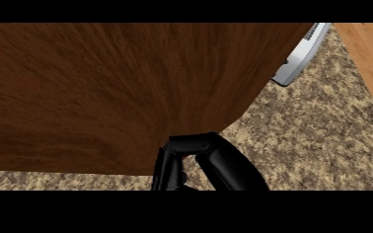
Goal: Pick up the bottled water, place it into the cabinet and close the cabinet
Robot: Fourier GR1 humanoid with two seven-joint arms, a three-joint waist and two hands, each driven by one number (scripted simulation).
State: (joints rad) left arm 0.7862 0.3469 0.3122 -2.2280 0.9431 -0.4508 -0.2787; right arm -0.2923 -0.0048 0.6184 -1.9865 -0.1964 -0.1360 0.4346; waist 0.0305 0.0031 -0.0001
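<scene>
Speckled rug shows around a dark wooden cabinet [109, 94] that covers most of the view

The cabinet door [124, 94] is a broad panel of dark brown wood with streaked grain, filling the upper left and centre of the frame. Its right edge curves from the upper right down to the lower centre, and its bottom edge runs along the lower left. A silver-white object shows beyond its upper right edge. The bottled water cannot be seen
</scene>
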